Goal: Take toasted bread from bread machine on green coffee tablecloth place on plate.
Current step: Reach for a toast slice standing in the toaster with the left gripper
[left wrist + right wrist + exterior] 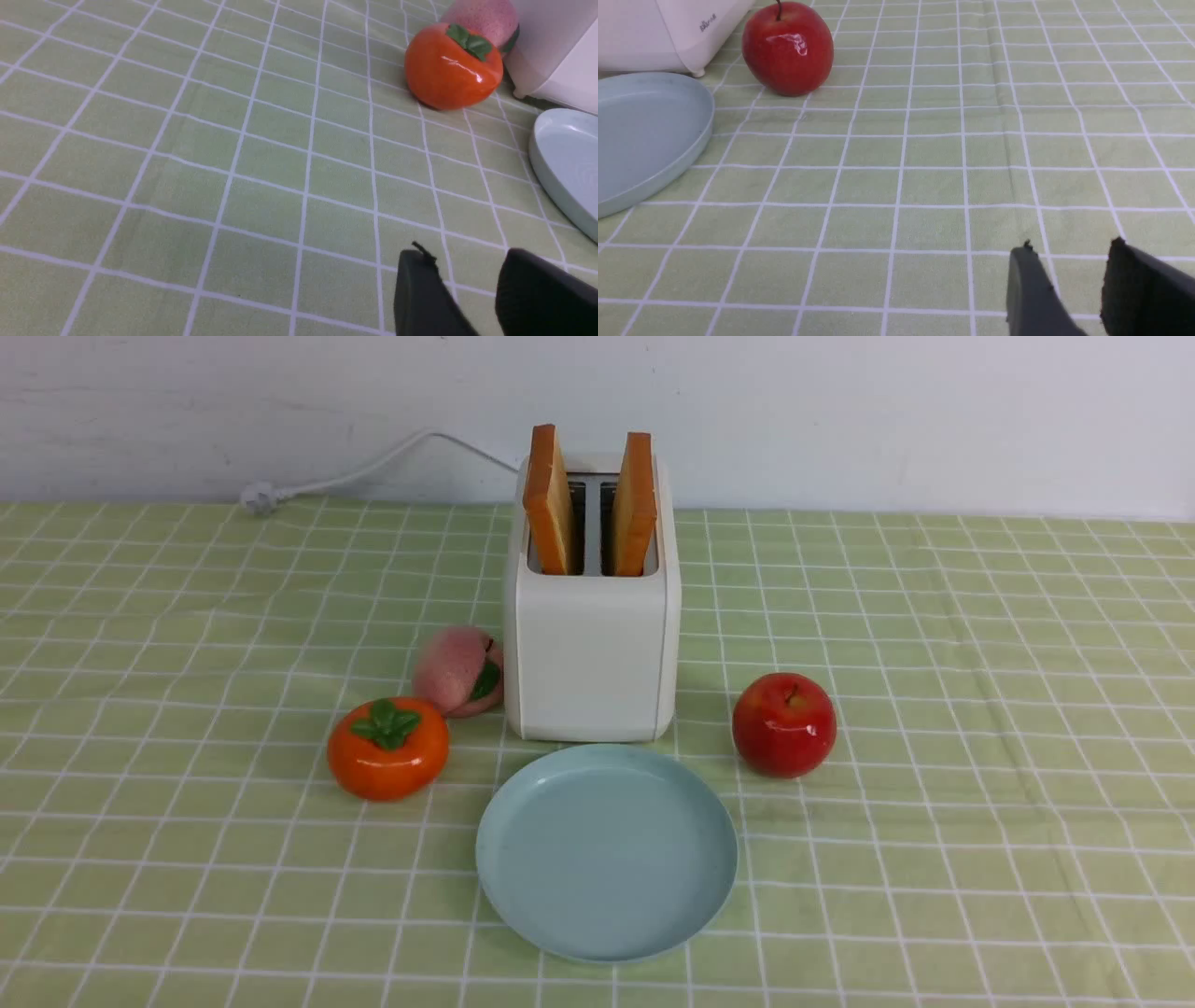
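My left claw (pixel 463 254) is partly open, its two fingers a modest gap apart, and it holds nothing. My right claw (pixel 1071 247) stands much the same: fingers parted partway, nothing between them. Both are over the cloth (pixel 934 896), well apart from the bread.

The two slices, left toast (pixel 547 509) and right toast (pixel 637 495), stand in the toaster (pixel 593 658), ahead of my claws and between their two sides. Each sits in its own slot, sticking out above the top and tilted a little.

The plate (pixel 607 859) lies between my claws' sides too, nearer to me than the toaster and just in front of it, bare on the cloth. Inward and ahead of my left claw is the persimmon (pixel 387 761), with the peach (pixel 453 670) farther on, close beside the toaster. Inward and ahead of my right claw is the apple (pixel 784 728). Behind them, the white cord (pixel 373 464) runs leftward from the toaster to its plug (pixel 260 497).
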